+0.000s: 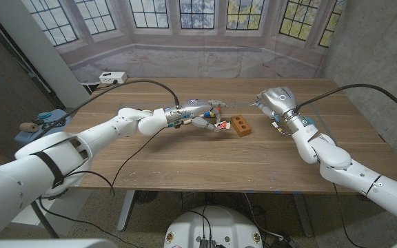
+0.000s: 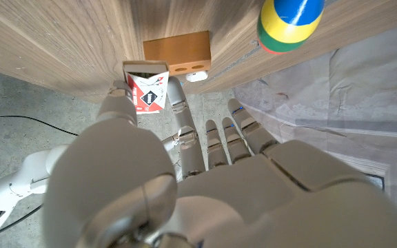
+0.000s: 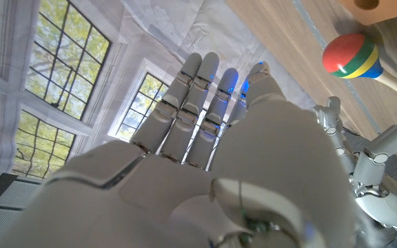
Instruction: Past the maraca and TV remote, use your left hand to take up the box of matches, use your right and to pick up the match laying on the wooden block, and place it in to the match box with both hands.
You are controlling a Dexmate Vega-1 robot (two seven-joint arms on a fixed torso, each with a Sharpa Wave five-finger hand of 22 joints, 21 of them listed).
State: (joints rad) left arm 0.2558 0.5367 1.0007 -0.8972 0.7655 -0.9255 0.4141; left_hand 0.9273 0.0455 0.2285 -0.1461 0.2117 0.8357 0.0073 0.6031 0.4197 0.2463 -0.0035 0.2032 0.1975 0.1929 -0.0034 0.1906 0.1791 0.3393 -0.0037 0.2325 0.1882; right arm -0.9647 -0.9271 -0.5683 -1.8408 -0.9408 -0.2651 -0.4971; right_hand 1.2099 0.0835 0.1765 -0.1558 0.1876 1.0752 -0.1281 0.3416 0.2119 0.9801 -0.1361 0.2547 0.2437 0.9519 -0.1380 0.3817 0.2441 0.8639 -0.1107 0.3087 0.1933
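Your left hand (image 1: 197, 114) holds the box of matches (image 1: 221, 125), a small red and white box, pinched between the thumb and a finger at the hand's tip. In the left wrist view the box (image 2: 145, 88) stands up between those fingertips (image 2: 119, 103), its open end turned toward the wooden block (image 2: 178, 52), with the other fingers lying straighter alongside. The block (image 1: 240, 125) is a small orange-brown piece with holes in its face, sitting on the wooden table (image 1: 185, 165) just beside the box. Whether a match lies on it is too small to tell. A maraca (image 2: 289, 22) with blue, yellow, green and red bands lies near the block. Your right hand (image 1: 276, 102) hovers well apart from the block, to its right. In the right wrist view its fingers (image 3: 202, 103) reach out straight and close together, holding the match.
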